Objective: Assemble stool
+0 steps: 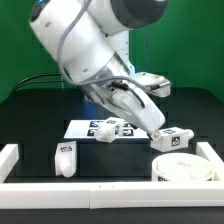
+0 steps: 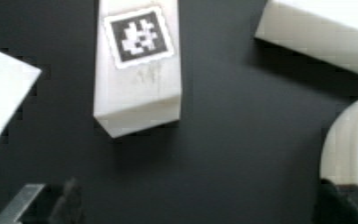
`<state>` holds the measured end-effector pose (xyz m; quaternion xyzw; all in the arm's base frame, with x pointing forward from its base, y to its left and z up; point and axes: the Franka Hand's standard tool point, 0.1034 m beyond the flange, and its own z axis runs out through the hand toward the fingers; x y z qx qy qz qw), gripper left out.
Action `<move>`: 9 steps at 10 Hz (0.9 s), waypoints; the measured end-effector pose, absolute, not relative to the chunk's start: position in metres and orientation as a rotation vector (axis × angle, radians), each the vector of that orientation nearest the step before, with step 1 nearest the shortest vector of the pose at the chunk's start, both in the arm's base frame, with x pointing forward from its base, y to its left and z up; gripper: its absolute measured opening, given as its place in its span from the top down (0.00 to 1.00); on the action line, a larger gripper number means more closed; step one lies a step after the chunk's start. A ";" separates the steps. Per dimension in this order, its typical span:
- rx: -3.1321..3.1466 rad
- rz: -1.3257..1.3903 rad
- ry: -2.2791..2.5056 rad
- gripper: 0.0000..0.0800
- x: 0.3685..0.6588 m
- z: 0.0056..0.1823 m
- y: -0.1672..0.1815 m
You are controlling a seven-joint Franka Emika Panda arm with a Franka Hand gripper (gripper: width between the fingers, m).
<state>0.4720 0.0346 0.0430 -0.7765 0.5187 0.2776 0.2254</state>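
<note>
On the black table (image 1: 30, 125), the marker board (image 1: 100, 128) is laid near centre; a leg (image 1: 65, 158) is set at eight o'clock, a second leg (image 1: 172, 138) at three, the round seat (image 1: 183, 168) at four.

You see a white leg (image 2: 137, 75) lying on the black table (image 2: 229, 150), its square tag (image 2: 140, 35) facing the camera. Three other white pieces are cut off at the edges: a block (image 2: 318, 35), a flat slab (image 2: 2, 85) and a curved piece (image 2: 357, 140). The gripper (image 2: 185, 208) shows its fingers (image 2: 28, 205) spread wide, with only bare table between them.
</note>
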 end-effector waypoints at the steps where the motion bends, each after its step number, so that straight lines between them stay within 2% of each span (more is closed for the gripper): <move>1: -2.136 0.801 1.358 0.19 0.470 0.040 0.035; 4: -2.083 0.969 1.057 0.19 0.462 0.031 0.055; 7: -2.065 0.976 1.084 0.19 0.460 0.026 0.046; 9: -2.055 1.007 1.086 0.19 0.455 0.025 0.058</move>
